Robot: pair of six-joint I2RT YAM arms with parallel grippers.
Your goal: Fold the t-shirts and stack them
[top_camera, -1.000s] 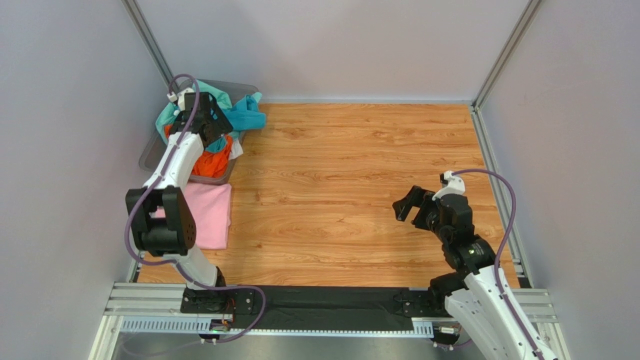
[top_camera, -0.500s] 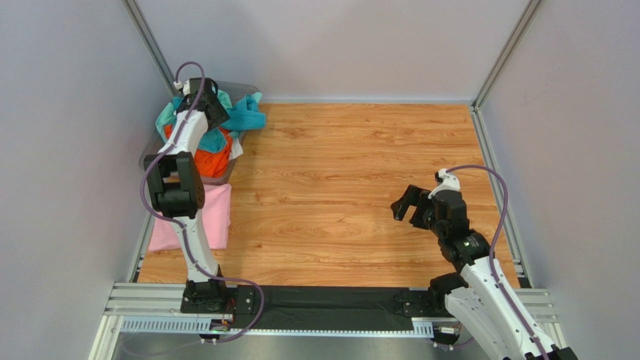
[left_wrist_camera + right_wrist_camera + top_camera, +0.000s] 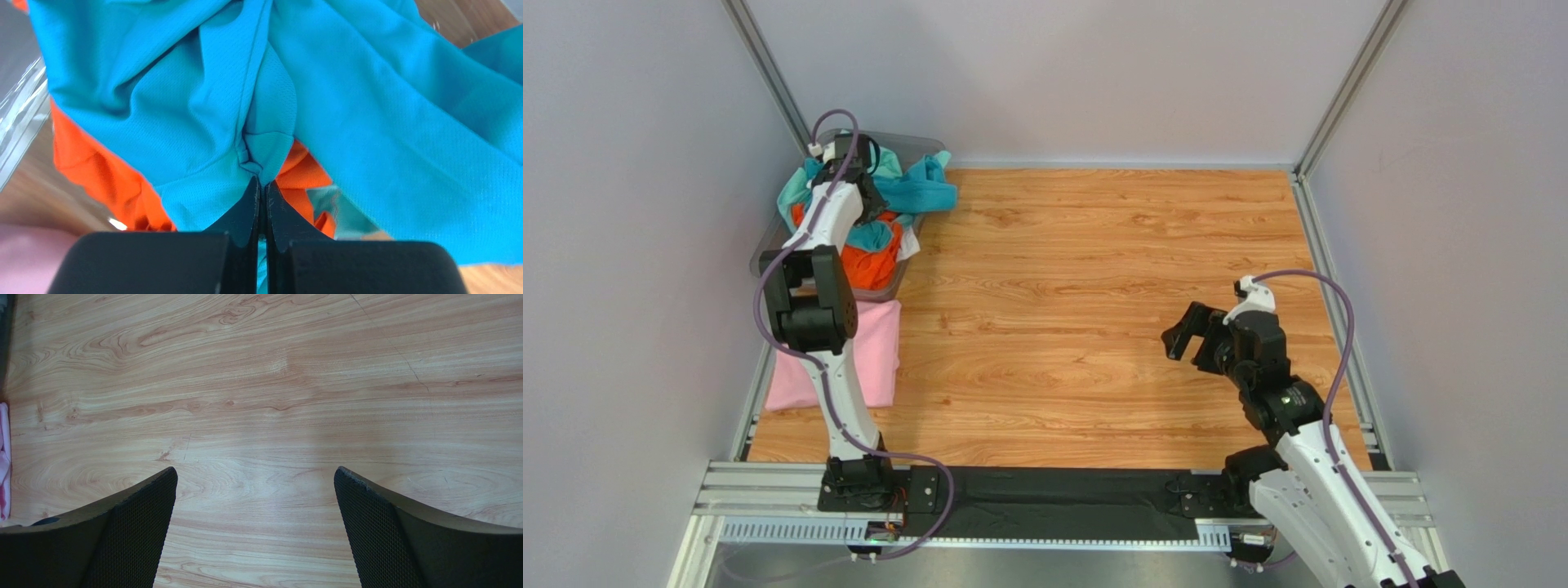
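A heap of t-shirts fills the grey bin (image 3: 767,254) at the far left. The teal t-shirt (image 3: 923,191) lies on top and spills over the rim, with the orange t-shirt (image 3: 874,265) beneath it. My left gripper (image 3: 852,172) reaches down into the heap. In the left wrist view the left gripper (image 3: 260,181) is shut on a pinched fold of the teal t-shirt (image 3: 368,110), and the orange t-shirt (image 3: 98,171) shows under it. The pale pink t-shirt (image 3: 874,352) lies folded flat in front of the bin. My right gripper (image 3: 1187,332) hangs open over bare wood, and the right gripper (image 3: 255,478) holds nothing.
The wooden tabletop (image 3: 1100,282) stretches between both arms. Grey walls and metal rails enclose the table on the left, back and right. The bin's clear plastic wall (image 3: 18,110) shows at the left of the left wrist view. An edge of the pink cloth (image 3: 3,459) shows in the right wrist view.
My left arm has stretched farther back into the bin and its gripper has gone from open to shut on the teal cloth. The right arm shifted slightly, still open.
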